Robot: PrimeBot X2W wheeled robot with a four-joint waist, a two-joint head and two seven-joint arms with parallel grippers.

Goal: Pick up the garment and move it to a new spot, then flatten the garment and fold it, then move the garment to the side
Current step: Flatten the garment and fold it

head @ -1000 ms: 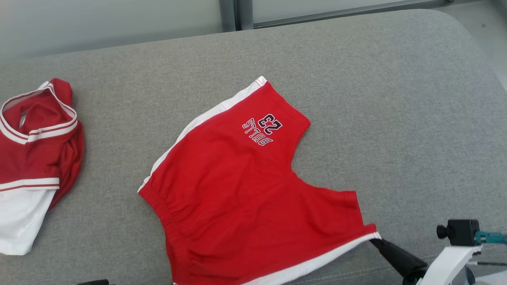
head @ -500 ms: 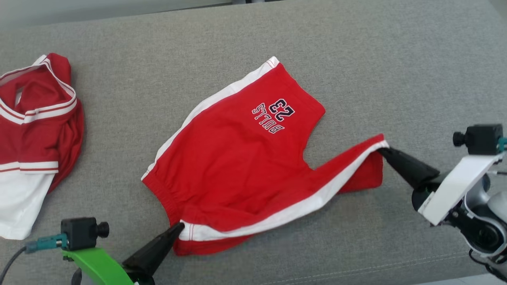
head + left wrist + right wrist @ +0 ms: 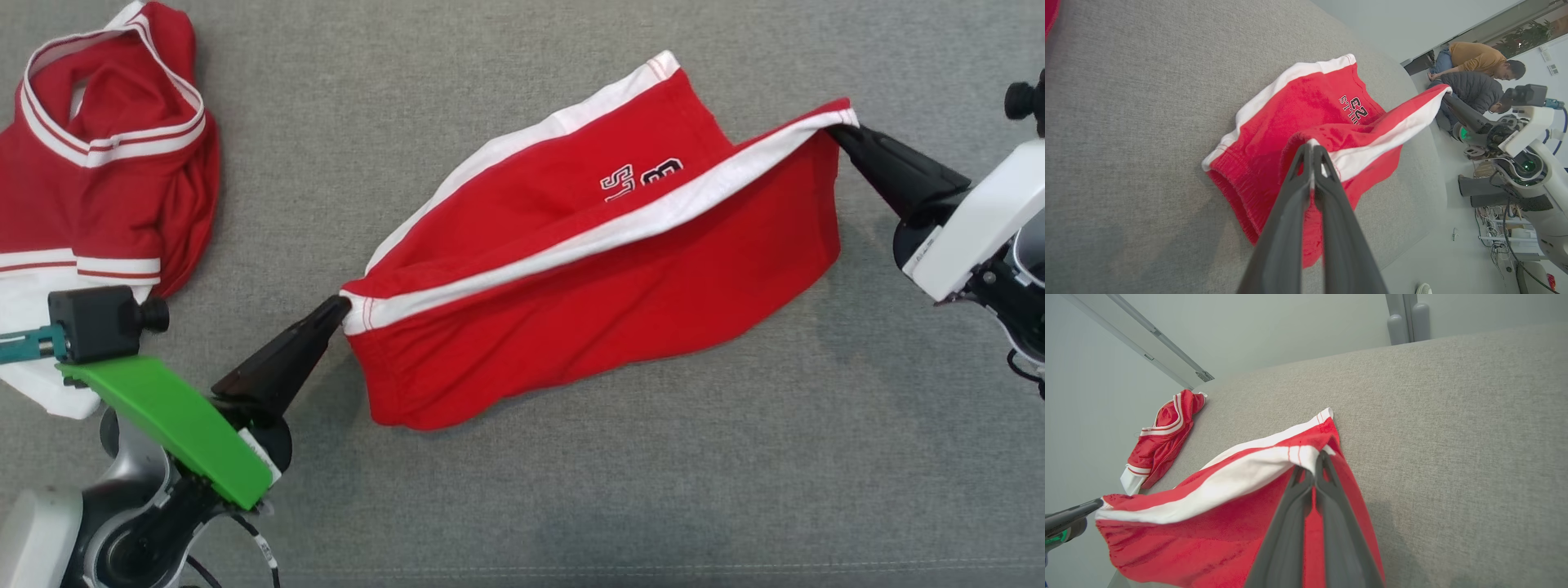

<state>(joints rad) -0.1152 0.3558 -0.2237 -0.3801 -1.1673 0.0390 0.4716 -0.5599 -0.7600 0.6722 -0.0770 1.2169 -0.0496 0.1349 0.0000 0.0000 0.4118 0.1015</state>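
Fingers (image 3: 282, 367) of the left gripper (image 3: 339, 308) are pressed together on the striped waistband corner of the red fabric shorts with white side stripes (image 3: 588, 327), at the shorts' 8 o'clock in the head view. Long dark fingers (image 3: 894, 171) of the right gripper (image 3: 841, 135) pinch the striped leg-hem corner at 2 o'clock. Between them the white stripe is stretched taut and lifted, red cloth hanging below it onto the grey woven fabric surface (image 3: 571, 506) and partly covering the black printed lettering (image 3: 641, 175). A crumpled red-and-white jersey (image 3: 106, 188) lies at 10 o'clock, well apart
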